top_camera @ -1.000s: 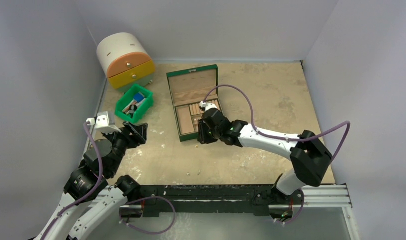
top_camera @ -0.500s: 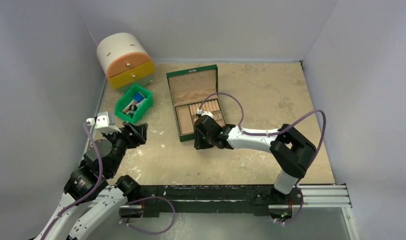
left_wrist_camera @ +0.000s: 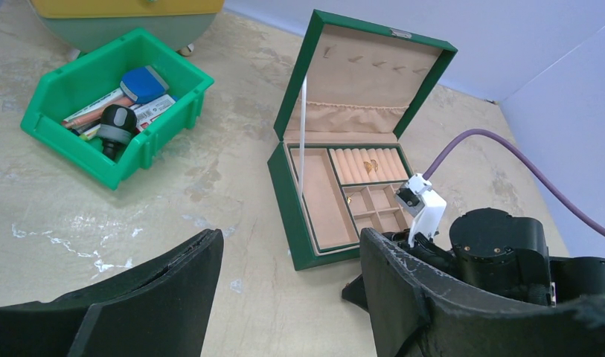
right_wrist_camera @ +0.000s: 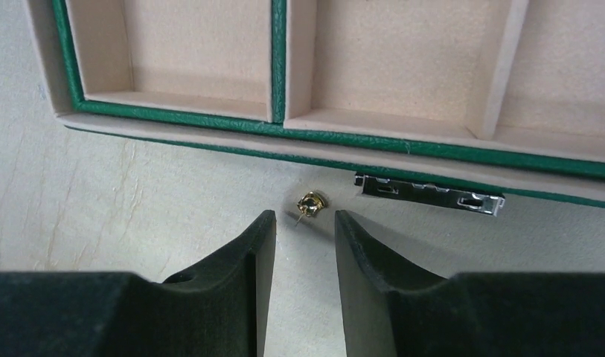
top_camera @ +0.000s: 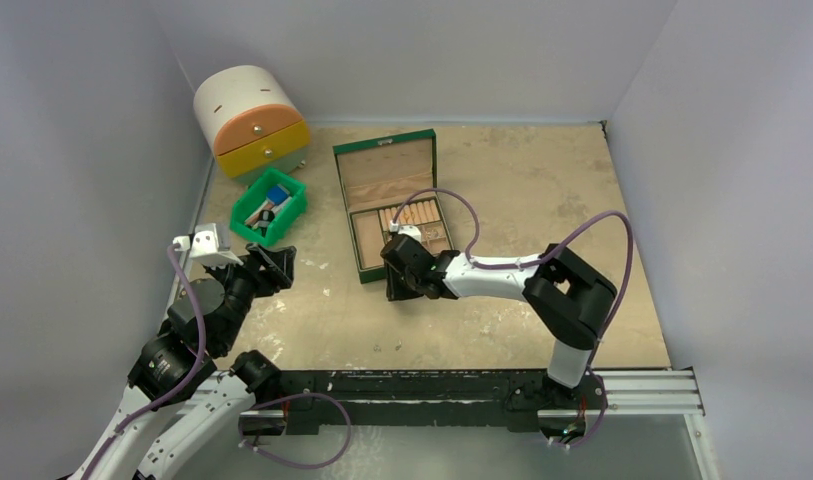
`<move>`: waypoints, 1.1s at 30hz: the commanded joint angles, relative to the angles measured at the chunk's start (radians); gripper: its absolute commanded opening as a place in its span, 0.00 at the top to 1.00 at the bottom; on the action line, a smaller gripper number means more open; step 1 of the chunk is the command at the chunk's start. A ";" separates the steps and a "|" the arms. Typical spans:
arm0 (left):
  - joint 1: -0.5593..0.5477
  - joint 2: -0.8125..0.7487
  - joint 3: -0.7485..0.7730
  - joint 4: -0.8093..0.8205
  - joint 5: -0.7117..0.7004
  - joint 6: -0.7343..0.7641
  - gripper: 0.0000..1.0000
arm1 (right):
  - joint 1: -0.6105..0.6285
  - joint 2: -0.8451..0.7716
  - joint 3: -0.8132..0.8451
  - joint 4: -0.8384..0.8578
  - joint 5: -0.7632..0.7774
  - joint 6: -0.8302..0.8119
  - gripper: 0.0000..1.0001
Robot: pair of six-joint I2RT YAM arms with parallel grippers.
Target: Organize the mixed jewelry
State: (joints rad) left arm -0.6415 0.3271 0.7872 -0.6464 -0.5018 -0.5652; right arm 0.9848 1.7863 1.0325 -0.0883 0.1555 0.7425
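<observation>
A small gold stud (right_wrist_camera: 312, 202) lies on the table just in front of the green jewelry box's front wall (right_wrist_camera: 210, 119), left of its metal clasp (right_wrist_camera: 429, 195). My right gripper (right_wrist_camera: 304, 216) is open and empty, its fingertips low on either side of the stud and just short of it. In the top view the right gripper (top_camera: 397, 285) is at the open box's (top_camera: 382, 165) near edge. A gold piece (left_wrist_camera: 370, 168) sits in the box's ring rolls. Two tiny pieces (top_camera: 379, 348) lie near the table's front edge. My left gripper (left_wrist_camera: 292, 245) is open and empty, well left of the box.
A green plastic bin (top_camera: 269, 207) with blue and wooden bits stands left of the box. A round cabinet with orange and yellow drawers (top_camera: 250, 120) is in the back left corner. Walls enclose the table on three sides.
My right gripper has come down to the table at the box's front edge and its arm has folded in closer. The left arm has not moved.
</observation>
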 commanded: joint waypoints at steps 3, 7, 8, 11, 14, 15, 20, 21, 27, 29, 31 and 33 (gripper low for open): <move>0.007 -0.003 -0.002 0.037 0.004 -0.008 0.33 | 0.018 0.027 0.054 -0.007 0.076 0.015 0.63; 0.007 -0.005 -0.002 0.038 0.005 -0.009 0.33 | 0.024 0.045 0.066 -0.021 0.083 0.012 0.66; 0.008 -0.005 -0.002 0.037 0.005 -0.008 0.33 | 0.026 0.048 0.067 -0.024 0.090 0.012 0.67; 0.007 -0.006 -0.002 0.037 0.003 -0.008 0.33 | 0.030 0.054 0.070 -0.033 0.098 0.010 0.71; 0.007 -0.005 -0.002 0.037 0.005 -0.007 0.33 | 0.033 0.058 0.071 -0.040 0.104 0.010 0.75; 0.007 -0.005 -0.002 0.037 0.005 -0.008 0.33 | 0.033 0.058 0.070 -0.043 0.105 0.010 0.77; 0.007 -0.005 -0.002 0.037 0.005 -0.008 0.33 | 0.036 0.048 0.068 -0.049 0.108 0.010 0.87; 0.007 -0.006 -0.002 0.037 0.005 -0.008 0.33 | 0.037 0.046 0.066 -0.050 0.110 0.011 0.89; 0.007 -0.005 -0.003 0.037 0.005 -0.008 0.33 | 0.038 0.028 0.062 -0.056 0.116 0.014 1.00; 0.006 -0.005 -0.002 0.037 0.005 -0.008 0.33 | 0.040 0.017 0.060 -0.056 0.117 0.015 1.00; 0.007 -0.005 -0.002 0.037 0.005 -0.008 0.33 | 0.039 0.005 0.059 -0.056 0.118 0.017 1.00; 0.006 -0.005 -0.002 0.037 0.005 -0.009 0.33 | 0.040 -0.010 0.057 -0.057 0.121 0.017 1.00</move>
State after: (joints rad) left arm -0.6415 0.3271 0.7872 -0.6464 -0.5018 -0.5652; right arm 1.0161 1.8286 1.0790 -0.1116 0.2455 0.7475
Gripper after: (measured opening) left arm 0.672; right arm 0.004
